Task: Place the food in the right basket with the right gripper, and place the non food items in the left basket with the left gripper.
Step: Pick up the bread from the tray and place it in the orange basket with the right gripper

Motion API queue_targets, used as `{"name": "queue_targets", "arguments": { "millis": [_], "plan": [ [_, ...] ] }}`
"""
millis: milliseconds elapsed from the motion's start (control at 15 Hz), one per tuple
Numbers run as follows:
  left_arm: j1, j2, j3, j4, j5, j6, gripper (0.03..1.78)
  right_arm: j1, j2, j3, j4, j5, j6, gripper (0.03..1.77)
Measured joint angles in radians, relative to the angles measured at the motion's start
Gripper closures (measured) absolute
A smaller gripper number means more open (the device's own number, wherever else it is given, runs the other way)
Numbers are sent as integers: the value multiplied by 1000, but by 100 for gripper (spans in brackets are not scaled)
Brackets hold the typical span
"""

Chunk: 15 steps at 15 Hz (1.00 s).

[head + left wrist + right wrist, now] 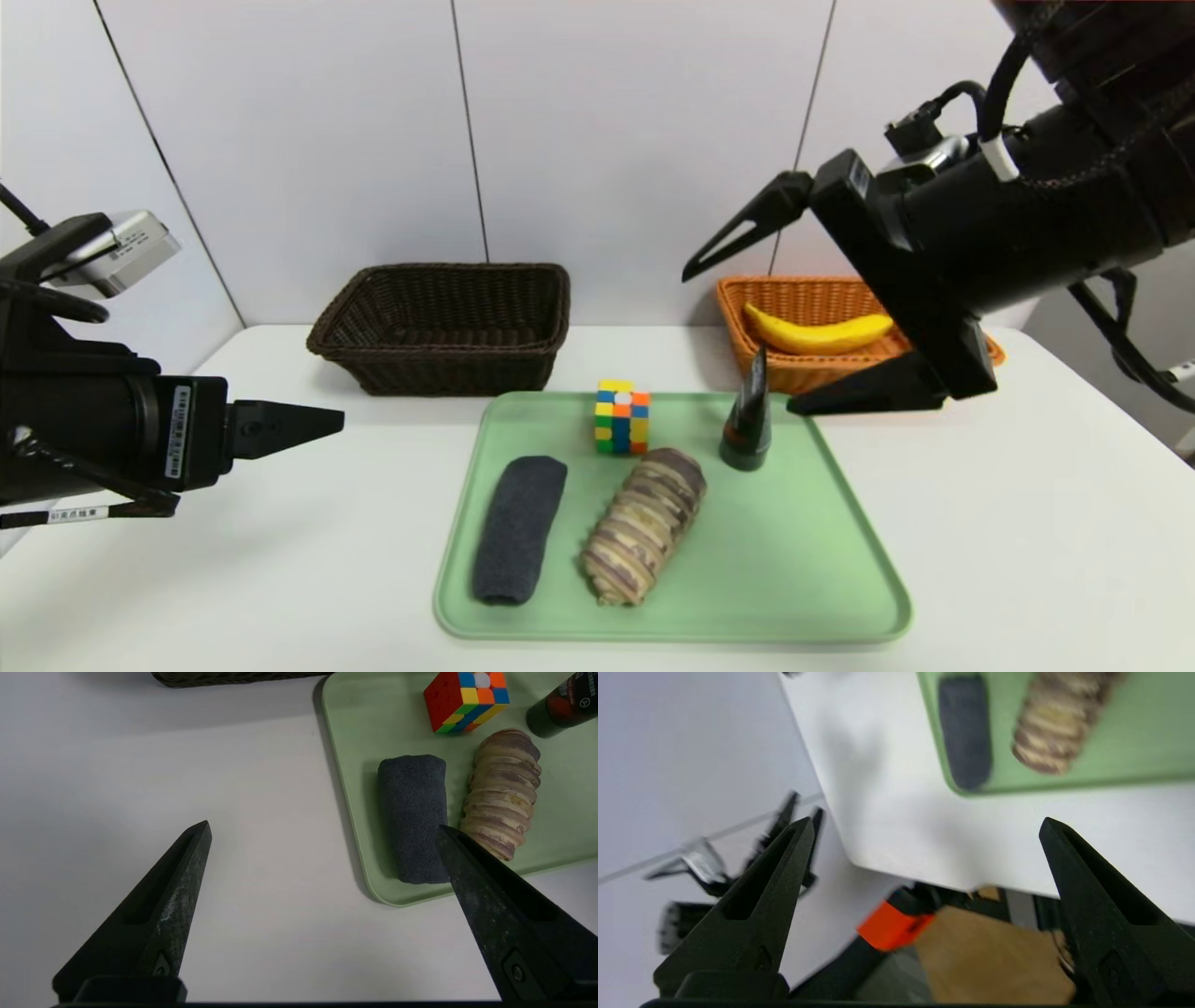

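Head view shows the right gripper (784, 327) high at the right of the frame, its two black fingers wide apart and holding nothing. Just below it sits the orange basket (747, 317) with a banana (819, 331) already inside. Down in the middle lies the green tray (822, 560). On it are a striped bread roll (644, 525), a rolled gray towel (519, 527), a color cube (622, 416) and a dark bottle (746, 420). The brown basket (443, 327) waits at the upper middle left.

The bread roll is the food left to move. It looks soft and light, so a hard squeeze could crush it. I would take it gently across its middle. The towel is soft and will squash. The cube is hard with flat sides, easy to pinch. The bottle is smooth and may slip or tip.

Left wrist view shows the left gripper (322, 830) open too, well above the white table (187, 765), with the towel near one finger. Right wrist view shows the table edge and the floor below, which no other view shows.
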Motion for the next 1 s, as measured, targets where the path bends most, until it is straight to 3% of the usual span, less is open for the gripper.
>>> {"name": "queue_targets", "arguments": {
  "millis": [133,267,400,533,600,1000],
  "plan": [
    [-5,-10,14,-1,0,0,12,49,8,0,81,-6,-7,12],
    [-7,-19,25,-5,0,-1,12,100,32,2,129,-62,-7,11],
    [-11,-24,33,-7,0,-4,12,137,73,13,134,-203,-13,11],
    [-44,-28,38,-8,1,-17,12,154,113,37,134,-360,-69,11],
    [-74,-29,39,-10,2,-29,12,158,126,48,134,-408,-93,11],
    [-147,-19,36,-36,2,-55,12,167,150,116,140,-418,-85,10]
  ]
}}
